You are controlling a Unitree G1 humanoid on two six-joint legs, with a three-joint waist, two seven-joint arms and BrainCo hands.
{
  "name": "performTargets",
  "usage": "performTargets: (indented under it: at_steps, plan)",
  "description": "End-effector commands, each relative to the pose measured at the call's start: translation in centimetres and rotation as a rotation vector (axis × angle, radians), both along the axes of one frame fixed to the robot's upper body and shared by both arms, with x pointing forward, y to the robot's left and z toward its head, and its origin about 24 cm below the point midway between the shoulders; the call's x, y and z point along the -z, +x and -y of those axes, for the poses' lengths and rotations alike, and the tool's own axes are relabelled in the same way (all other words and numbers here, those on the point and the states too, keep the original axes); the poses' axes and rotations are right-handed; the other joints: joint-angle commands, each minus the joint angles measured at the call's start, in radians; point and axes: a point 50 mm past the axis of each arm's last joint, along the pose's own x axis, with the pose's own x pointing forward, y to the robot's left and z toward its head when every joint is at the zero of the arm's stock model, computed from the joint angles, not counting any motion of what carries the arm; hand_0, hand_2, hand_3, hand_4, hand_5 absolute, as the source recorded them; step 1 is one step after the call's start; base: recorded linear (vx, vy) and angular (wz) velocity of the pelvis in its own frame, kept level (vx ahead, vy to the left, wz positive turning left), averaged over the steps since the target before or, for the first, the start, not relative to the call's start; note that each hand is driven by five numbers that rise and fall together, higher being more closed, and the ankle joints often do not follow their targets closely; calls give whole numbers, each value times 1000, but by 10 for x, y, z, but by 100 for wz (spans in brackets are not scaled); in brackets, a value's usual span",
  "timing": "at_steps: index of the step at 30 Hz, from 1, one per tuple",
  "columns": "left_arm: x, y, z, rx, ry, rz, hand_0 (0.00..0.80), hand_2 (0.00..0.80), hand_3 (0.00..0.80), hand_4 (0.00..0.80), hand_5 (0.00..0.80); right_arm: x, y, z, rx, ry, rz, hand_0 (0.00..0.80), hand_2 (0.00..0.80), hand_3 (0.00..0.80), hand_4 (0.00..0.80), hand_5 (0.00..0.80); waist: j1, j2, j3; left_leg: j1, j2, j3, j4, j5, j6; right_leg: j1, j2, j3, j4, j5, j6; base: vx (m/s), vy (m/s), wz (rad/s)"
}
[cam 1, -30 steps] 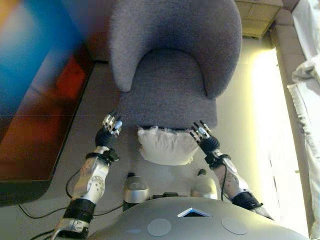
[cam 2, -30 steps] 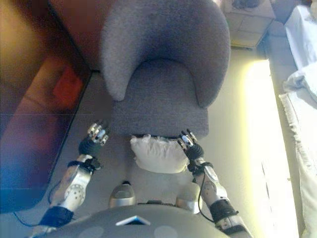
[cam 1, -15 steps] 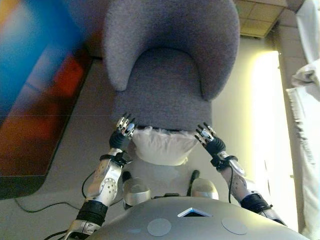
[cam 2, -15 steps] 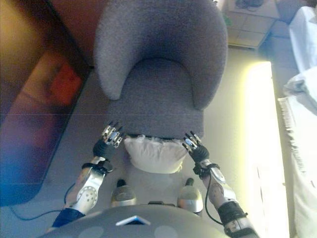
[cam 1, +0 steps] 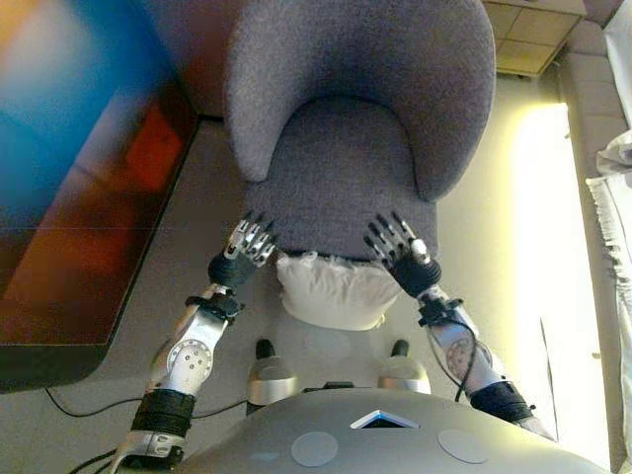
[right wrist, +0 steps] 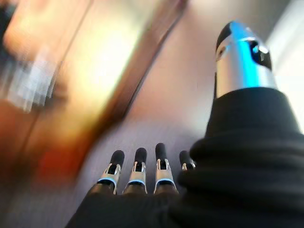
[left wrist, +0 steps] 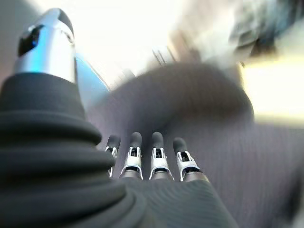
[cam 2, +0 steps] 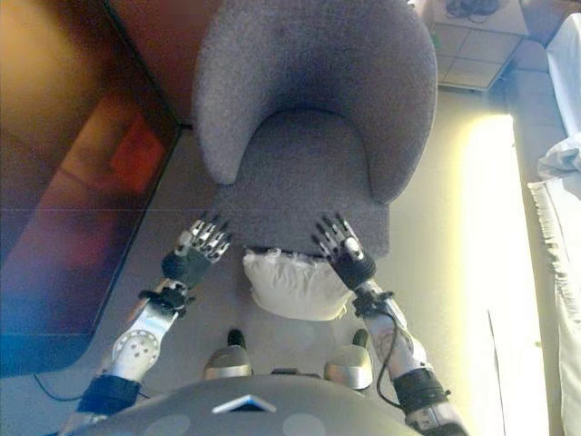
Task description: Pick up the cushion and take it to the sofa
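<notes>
The white cushion (cam 1: 332, 290) lies on the floor (cam 1: 118, 385) right against the front edge of the grey armchair (cam 1: 355, 128), between the two arms, and neither hand has hold of it. The left hand (cam 1: 247, 247) is beside the cushion's left end, over the front left corner of the seat, with its fingers (left wrist: 142, 159) straight and spread and nothing in them. The right hand (cam 1: 400, 247) is above the cushion's right end, its straight, fanned fingers (right wrist: 137, 173) reaching onto the seat's front edge, also empty. Compared with half a second ago, the right hand has moved inward and forward: then it sat off the cushion's right corner, now it overlaps the seat edge above that corner. The left hand is in much the same place next to the cushion's left end as half a second ago, after having come in from farther out a second ago. The cushion itself is unmoved against the chair. A dark, glossy panel (cam 1: 79, 188) stands along the left.
</notes>
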Motion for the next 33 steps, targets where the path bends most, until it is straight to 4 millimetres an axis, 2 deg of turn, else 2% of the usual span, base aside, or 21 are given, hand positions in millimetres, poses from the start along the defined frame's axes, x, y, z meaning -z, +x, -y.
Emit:
performTargets:
  at_steps: [1,3,8,18,21,23,25,29,31,33]
  plan:
    - [-29,13,13,66,-124,182,0,0,0,0,0,-21,19,-5,23,140,81,0,0,0,0,0,11,-13,-23,-71,5,-42,67,-20,58,-20,-56,-18,108,-48,32,85,-4,2]
    - [-27,13,13,59,-136,156,0,0,0,0,0,-16,19,-6,16,155,47,0,0,0,0,0,12,-14,-23,-71,10,-41,75,-23,58,-19,-53,-11,110,-53,31,77,-10,0]
    - [-19,-1,9,37,-158,126,0,0,0,0,0,0,-4,-6,-13,136,-25,0,0,0,0,0,13,-25,-49,-60,23,-34,71,-18,55,7,-33,-1,92,-66,22,111,-16,-3]
    - [-17,-2,7,39,-126,92,0,0,0,0,0,3,-8,-3,-17,79,-51,0,0,0,0,0,18,-29,-47,-74,28,-55,106,-22,44,4,-23,1,120,-87,6,52,-2,1]
    - [-16,-4,4,23,-118,80,0,0,0,0,0,5,-10,-2,-28,50,-69,0,0,0,0,0,17,-32,-42,-84,26,-59,165,-48,39,-1,-19,13,121,-84,1,30,-13,0]
    - [-16,-5,1,7,-97,75,0,0,0,0,0,6,-10,2,-22,10,-72,0,0,0,0,0,13,-35,-30,-102,30,-44,216,-63,32,0,-18,17,122,-82,-3,0,0,0]
    - [-16,-2,-5,-6,-18,76,0,0,0,0,0,7,-8,9,11,-44,-78,0,0,0,0,0,12,-33,-19,-119,38,-26,232,-60,24,1,-18,6,126,-84,-2,-9,39,9]
    - [-6,2,-18,-66,235,36,0,0,0,0,0,19,-7,20,79,-228,-157,0,0,0,0,0,7,-27,-21,-99,28,-24,179,-42,31,-4,-21,-5,125,-78,5,17,79,7]
    - [2,6,-27,-119,397,-2,0,0,0,0,0,29,-8,26,118,-426,-199,0,0,0,0,0,6,-28,-24,-94,13,-28,157,-38,39,-9,-30,-13,127,-74,10,29,82,3]
    - [12,11,-40,-210,642,-64,0,0,0,0,0,38,-3,38,191,-725,-218,0,0,0,0,0,9,-31,-22,-100,3,-32,156,-39,43,-17,-42,-21,128,-64,14,17,57,6]
